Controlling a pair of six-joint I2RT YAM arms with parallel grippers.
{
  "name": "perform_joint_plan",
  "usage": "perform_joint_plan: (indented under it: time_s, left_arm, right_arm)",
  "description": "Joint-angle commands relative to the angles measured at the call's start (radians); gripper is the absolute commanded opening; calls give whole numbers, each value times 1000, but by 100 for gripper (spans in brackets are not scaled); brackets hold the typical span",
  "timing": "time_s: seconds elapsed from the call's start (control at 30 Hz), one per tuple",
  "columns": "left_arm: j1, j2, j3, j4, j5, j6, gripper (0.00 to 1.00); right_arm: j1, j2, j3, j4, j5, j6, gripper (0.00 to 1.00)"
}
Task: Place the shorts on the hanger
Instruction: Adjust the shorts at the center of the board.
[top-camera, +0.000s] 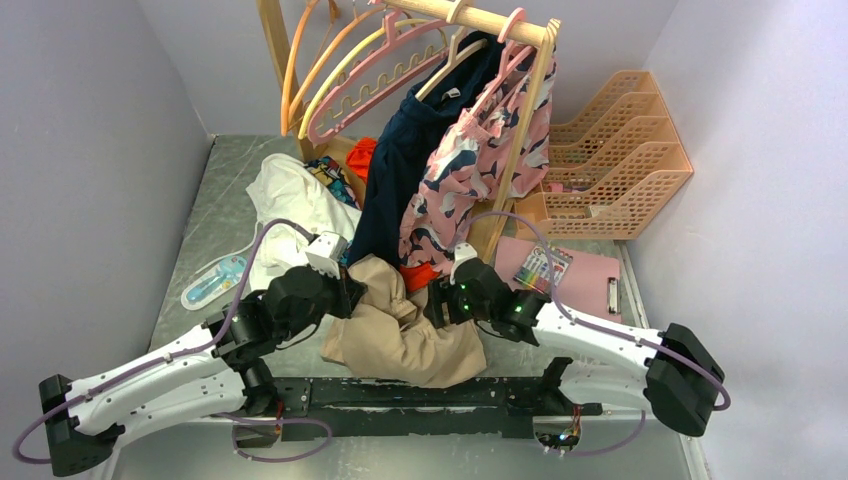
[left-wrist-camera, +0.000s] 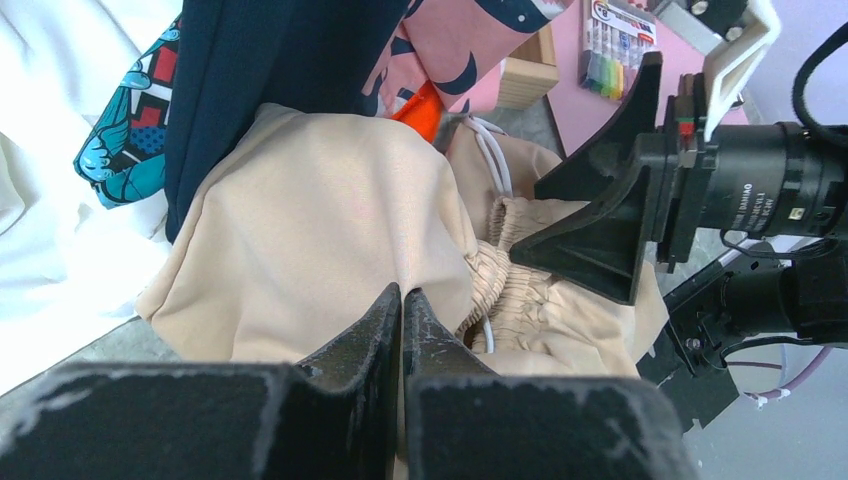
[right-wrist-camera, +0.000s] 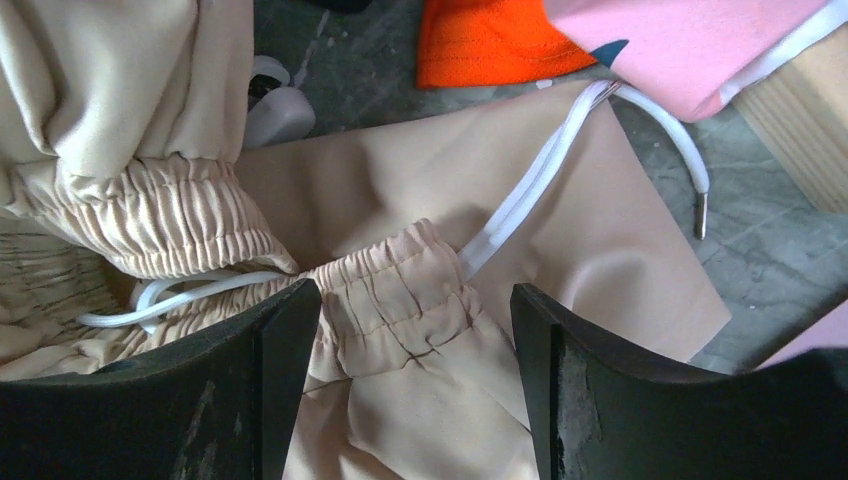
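Tan shorts (top-camera: 405, 335) heaped on the counter (top-camera: 200, 235), left tool (left-wrist-camera: 402, 297) pinched shut on them, right tool (right-wrist-camera: 412, 300) wide over the waistband (right-wrist-camera: 385, 262).

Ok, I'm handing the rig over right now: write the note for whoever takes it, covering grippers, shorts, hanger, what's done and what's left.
Left gripper: shut, apparently pinching a fold of the shorts.
Right gripper: open, fingers straddling the elastic waistband, not gripping.
Shorts: heaped on the table between the arms.
Hanger: pink one, on the wooden rail, untouched.
Done: one hold on the shorts.
Left: close the right gripper on the waistband, lift, get the shorts onto the hanger.
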Motion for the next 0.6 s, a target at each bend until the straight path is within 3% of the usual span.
perform_joint_plan:
  time_s: [0.0,0.13,0.37,0.4,0.57]
  left_arm:
    - [-5,-2,6,5,-25,-9,7]
    - [-5,6,5,2,-25,-13,7]
    - [-5,-40,38,-41,-54,-22,7]
    - [-6,-55,52,-48,-61,-17,7]
    - [-5,-143,152,-52,-103,30,7]
  right_arm:
    - [-8,30,-14,58,-20,15,74]
    - [-8,75,-10,73,-23,12,66]
    - [-6,8,36,51,-29,-40,5]
    - [-7,-23,60,37,-29,-61,0]
    - [-6,-227,222,15,-74,-210,0]
